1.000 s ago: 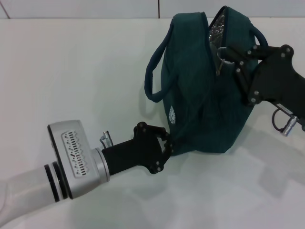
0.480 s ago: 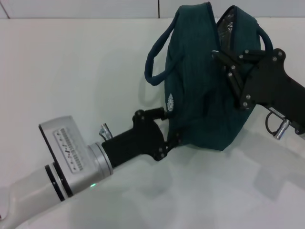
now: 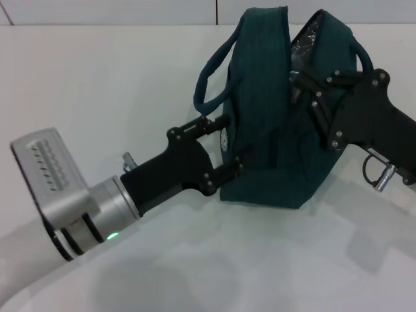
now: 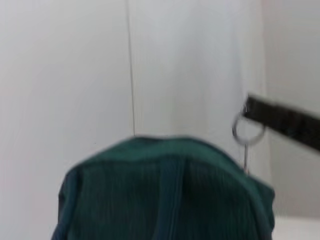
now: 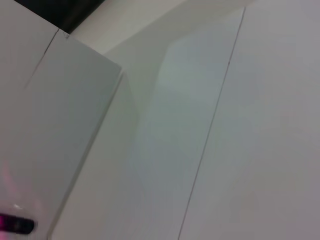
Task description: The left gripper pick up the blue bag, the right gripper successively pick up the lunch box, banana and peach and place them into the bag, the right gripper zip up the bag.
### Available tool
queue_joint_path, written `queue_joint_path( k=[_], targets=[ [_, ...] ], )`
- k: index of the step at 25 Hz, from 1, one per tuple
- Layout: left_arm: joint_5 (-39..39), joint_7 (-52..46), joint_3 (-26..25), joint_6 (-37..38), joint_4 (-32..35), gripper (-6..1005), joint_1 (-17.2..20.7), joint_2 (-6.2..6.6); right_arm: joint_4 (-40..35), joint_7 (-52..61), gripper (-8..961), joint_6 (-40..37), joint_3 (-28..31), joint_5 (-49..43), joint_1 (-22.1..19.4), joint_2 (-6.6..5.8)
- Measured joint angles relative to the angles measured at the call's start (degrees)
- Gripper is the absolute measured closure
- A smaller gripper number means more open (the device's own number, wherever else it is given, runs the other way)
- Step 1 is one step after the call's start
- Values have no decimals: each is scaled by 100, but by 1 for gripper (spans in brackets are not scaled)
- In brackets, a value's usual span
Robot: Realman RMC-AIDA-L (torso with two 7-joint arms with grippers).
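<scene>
The blue bag (image 3: 270, 130) stands upright on the white table, with silver lining showing in a gap at its top (image 3: 307, 38). My left gripper (image 3: 233, 145) is at the bag's lower left end. Its fingers are spread open, with the white emblem between them. My right gripper (image 3: 296, 80) is against the bag's upper right side, shut on the zipper pull. In the left wrist view the bag (image 4: 165, 195) fills the lower part, and the metal ring pull (image 4: 247, 132) hangs from a dark finger. The lunch box, banana and peach are out of view.
The white table (image 3: 97, 84) lies bare to the left of the bag and in front of it. A rope handle (image 3: 211, 71) loops out on the bag's left side. The right wrist view shows only pale panels (image 5: 210, 125).
My left gripper has risen from the bag's bottom corner to its side, and its fingers have spread apart. The right gripper held the pull nearly still, and the bag now stands straighter.
</scene>
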Motion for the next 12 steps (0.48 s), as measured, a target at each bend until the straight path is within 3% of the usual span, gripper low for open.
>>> queue_joint_path(
  k=[4,7,12],
  targets=[
    [-8,-411,-3,372,-157,388,-43,-4,10,-1,940,95,-24,52,-4,0],
    [-16,-421,-2,421,-148,387,-34,-27,8,14,939,114,-25,52,-11,0],
    [-20,-401,-1,414,-123,467,-38,-39,41,32,940,116,-48,52,-20,0]
  ],
)
